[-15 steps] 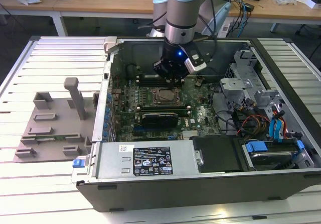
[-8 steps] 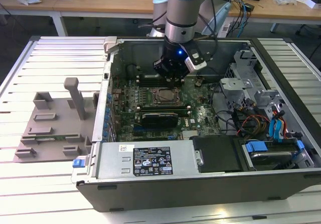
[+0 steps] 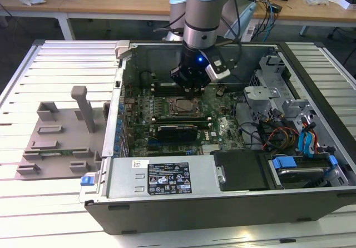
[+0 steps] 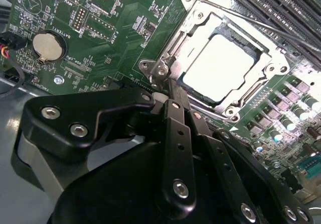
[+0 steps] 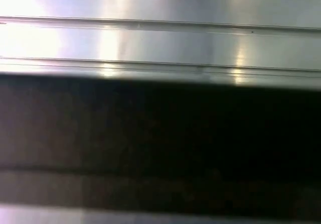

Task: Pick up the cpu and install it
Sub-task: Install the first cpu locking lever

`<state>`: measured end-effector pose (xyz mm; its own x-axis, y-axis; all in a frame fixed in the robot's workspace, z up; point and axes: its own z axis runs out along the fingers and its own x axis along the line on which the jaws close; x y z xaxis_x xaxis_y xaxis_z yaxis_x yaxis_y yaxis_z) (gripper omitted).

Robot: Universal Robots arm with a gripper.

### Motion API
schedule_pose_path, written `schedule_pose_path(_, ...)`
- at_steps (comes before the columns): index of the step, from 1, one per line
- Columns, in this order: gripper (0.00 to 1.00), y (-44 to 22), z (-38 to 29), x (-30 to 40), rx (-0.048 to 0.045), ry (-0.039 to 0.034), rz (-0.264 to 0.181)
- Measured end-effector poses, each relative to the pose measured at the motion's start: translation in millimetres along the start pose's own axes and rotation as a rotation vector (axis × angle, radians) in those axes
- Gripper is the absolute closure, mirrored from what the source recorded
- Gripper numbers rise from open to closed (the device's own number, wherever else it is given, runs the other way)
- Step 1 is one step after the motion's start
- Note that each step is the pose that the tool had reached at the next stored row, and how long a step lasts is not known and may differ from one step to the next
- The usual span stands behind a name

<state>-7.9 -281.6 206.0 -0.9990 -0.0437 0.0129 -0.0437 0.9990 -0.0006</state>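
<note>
Motherboard (image 3: 167, 112) lying flat inside an open computer case (image 3: 222, 192) that rests on a slatted metal table (image 3: 50, 70), seen in the exterior view. The arm (image 3: 207, 9) descends from above into the case, and its gripper (image 3: 188, 84) hangs just above the socket (image 3: 182, 107) near the middle of the board. In the second wrist view the cpu (image 4: 218, 67), a pale silver square, sits inside the socket's metal frame (image 4: 273, 68), apparently flat and level with it and bordered on all sides by the frame; the gripper (image 4: 170, 91) is beside the frame's corner, its dark finger links drawn close together with nothing seen between them, though the very tips cannot be made out, so whether they are fully pressed together cannot be told. A round coin battery (image 4: 46, 47) lies on the board well apart from the socket. Rows of memory slots (image 4: 281, 8) run just past the far side of the frame. In the exterior view a black expansion card (image 3: 177, 130) lies just in front of the socket, a grey plastic fixture (image 3: 61, 137) with raised blocks stands on the table at the exterior view's left, and a labelled power supply (image 3: 161, 178) fills the near edge of the case. The first wrist view shows bright metal slats (image 5: 160, 38) above a dark band.
</note>
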Motion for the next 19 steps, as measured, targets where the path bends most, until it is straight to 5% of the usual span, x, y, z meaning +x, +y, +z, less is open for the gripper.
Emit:
schedule_pose_path(10, 0.89, -7.7, 0.0, 0.4, -0.0001, -0.0001, 0.001)
schedule_pose_path(19, 0.89, -8.0, -10.2, 0.5, 0.0043, 0.0002, 0.001)
